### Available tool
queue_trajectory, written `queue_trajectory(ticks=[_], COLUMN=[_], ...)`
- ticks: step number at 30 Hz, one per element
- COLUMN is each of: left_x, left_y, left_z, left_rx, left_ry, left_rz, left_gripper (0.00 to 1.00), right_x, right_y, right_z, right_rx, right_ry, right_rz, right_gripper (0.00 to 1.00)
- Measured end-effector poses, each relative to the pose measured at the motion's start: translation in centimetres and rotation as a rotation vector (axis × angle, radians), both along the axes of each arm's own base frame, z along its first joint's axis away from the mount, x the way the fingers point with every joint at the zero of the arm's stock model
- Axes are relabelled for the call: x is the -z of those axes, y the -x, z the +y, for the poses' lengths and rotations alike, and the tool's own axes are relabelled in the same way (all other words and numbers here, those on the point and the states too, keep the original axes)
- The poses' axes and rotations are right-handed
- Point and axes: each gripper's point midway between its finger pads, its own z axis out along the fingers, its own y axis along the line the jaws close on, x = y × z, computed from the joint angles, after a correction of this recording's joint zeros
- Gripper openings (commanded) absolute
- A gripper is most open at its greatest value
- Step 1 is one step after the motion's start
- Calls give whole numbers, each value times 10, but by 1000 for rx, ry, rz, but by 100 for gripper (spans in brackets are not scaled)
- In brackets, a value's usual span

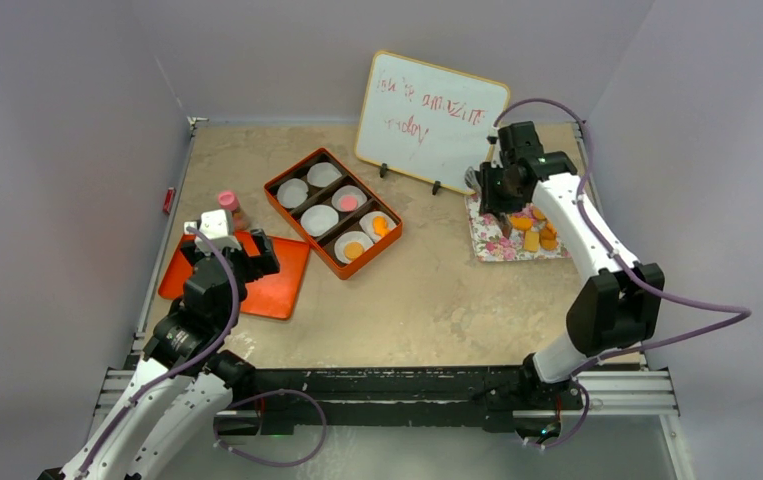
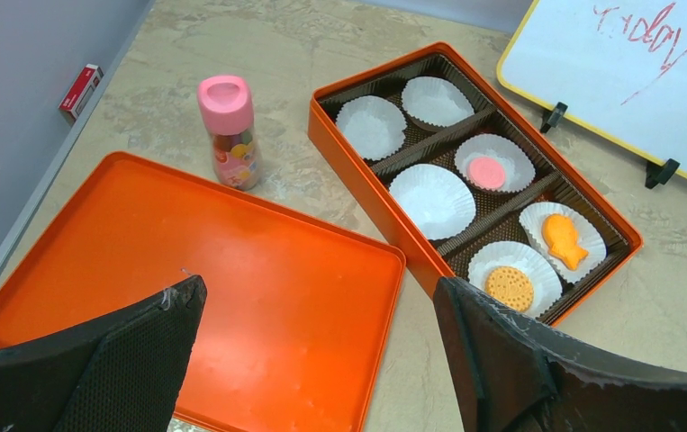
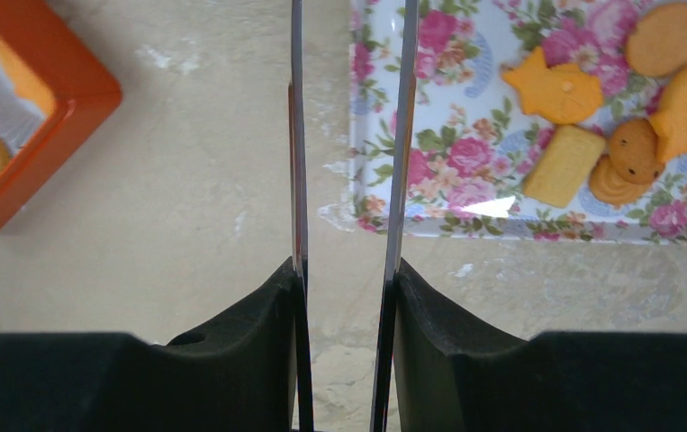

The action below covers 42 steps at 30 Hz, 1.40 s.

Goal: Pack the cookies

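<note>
Several orange cookies [image 3: 555, 90], round, fish-shaped and rectangular, lie on a floral tray [image 3: 447, 135] at the right of the table [image 1: 497, 248]. The orange box [image 2: 384, 202] holds white paper cups; three hold a round orange cookie [image 2: 509, 286], a fish-shaped one [image 2: 563, 240] and a pink one [image 2: 487, 172]. My right gripper [image 3: 344, 270] is shut on metal tongs [image 3: 297, 180], whose two blades hang apart over the tray's left edge with nothing between them. My left gripper [image 2: 317, 297] is open and empty above the orange lid [image 2: 258, 270].
A pink-capped bottle [image 2: 230, 130] stands between the lid and the box. A whiteboard [image 1: 427, 115] on small feet stands at the back behind the floral tray. A small red thing [image 2: 79, 88] lies by the left wall.
</note>
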Motion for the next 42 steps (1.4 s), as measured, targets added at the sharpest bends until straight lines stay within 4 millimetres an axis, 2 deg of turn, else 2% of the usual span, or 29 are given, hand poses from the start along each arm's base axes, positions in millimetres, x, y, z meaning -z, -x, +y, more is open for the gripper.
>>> queue_trajectory(ticks=[9, 13, 34, 42], left_x=[0, 0, 0, 0], left_y=[0, 0, 0, 0], left_z=[0, 0, -1, -1], left_rx=[0, 1, 3, 3], left_ry=[0, 0, 1, 1], left_rz=[1, 1, 1, 1], left_gripper=[97, 97, 97, 97], right_x=[-35, -38, -5, 18], right_y=[0, -1, 11, 17], right_z=[69, 98, 243, 277], right_rx=[-171, -232, -513, -578], right_ry=[-31, -41, -77, -89], right_rz=[-86, -94, -55, -17], right_gripper=[26, 25, 25, 25])
